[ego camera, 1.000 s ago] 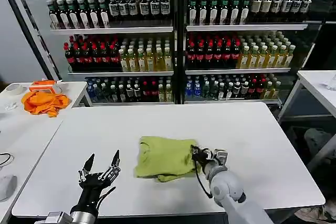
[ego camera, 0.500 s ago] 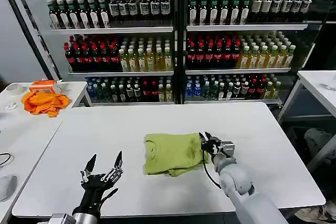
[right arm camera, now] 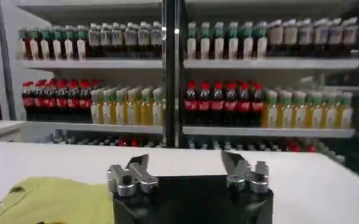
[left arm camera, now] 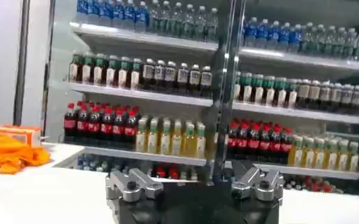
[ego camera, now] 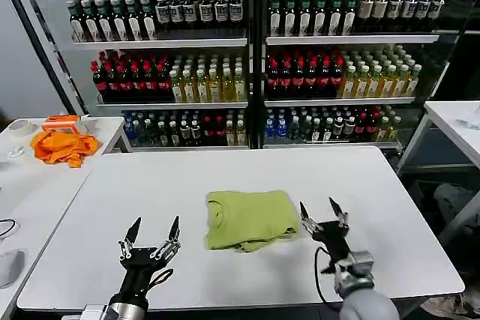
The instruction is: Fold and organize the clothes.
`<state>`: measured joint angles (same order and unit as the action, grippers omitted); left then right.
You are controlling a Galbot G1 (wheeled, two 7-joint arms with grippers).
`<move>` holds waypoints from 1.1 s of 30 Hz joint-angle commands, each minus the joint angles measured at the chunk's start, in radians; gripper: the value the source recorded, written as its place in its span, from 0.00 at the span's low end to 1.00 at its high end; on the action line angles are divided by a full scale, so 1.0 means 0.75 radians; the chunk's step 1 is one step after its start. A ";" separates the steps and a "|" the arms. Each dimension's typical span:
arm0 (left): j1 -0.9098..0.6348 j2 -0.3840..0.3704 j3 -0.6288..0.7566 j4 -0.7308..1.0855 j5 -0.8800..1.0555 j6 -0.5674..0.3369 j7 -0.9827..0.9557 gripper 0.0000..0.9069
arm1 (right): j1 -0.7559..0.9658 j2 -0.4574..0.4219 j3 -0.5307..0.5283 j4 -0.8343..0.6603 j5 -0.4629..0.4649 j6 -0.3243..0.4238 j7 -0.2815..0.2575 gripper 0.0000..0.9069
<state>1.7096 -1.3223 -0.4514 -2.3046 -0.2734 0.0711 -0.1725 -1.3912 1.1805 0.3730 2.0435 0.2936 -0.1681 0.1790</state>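
The lime shirt (ego camera: pixel 250 219) lies folded into a compact rectangle near the middle of the white table (ego camera: pixel 232 174); a corner of the shirt (right arm camera: pixel 48 201) also shows in the right wrist view. My right gripper (ego camera: pixel 322 213) stands open just right of the shirt, off the fabric, fingers pointing forward and holding nothing. Near the table's front left edge my left gripper (ego camera: pixel 154 231) stands open and empty, well apart from the shirt.
A bright orange cloth (ego camera: pixel 64 146) lies on a side table at the far left. Shelves of bottles (ego camera: pixel 255 58) fill the background behind the table. Another white table (ego camera: pixel 457 121) stands at the right.
My right gripper has let go of the shirt's right edge, opened, and drawn back toward the front right. The shirt settled slightly right in its folded shape. The left gripper barely moved.
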 commanded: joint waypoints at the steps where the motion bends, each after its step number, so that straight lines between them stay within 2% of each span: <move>1: -0.002 0.017 -0.003 0.025 0.078 0.031 -0.036 1.00 | -0.328 0.007 0.202 0.219 -0.114 0.114 -0.037 1.00; 6: 0.006 0.020 -0.017 0.003 0.073 0.037 -0.037 1.00 | -0.305 0.013 0.192 0.213 -0.110 0.123 -0.017 1.00; 9: 0.020 0.027 -0.032 -0.005 0.073 0.040 -0.037 1.00 | -0.301 0.020 0.187 0.222 -0.117 0.116 -0.040 1.00; 29: 0.060 0.030 -0.083 -0.033 0.069 0.041 -0.036 1.00 | -0.325 0.049 0.179 0.253 -0.224 0.130 -0.037 1.00; 33: 0.065 0.028 -0.082 -0.034 0.070 0.043 -0.036 1.00 | -0.312 0.061 0.169 0.252 -0.180 0.102 0.009 1.00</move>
<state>1.7529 -1.3004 -0.5093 -2.3282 -0.2250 0.0999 -0.1983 -1.6217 1.2170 0.4985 2.2236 0.1497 -0.0778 0.1555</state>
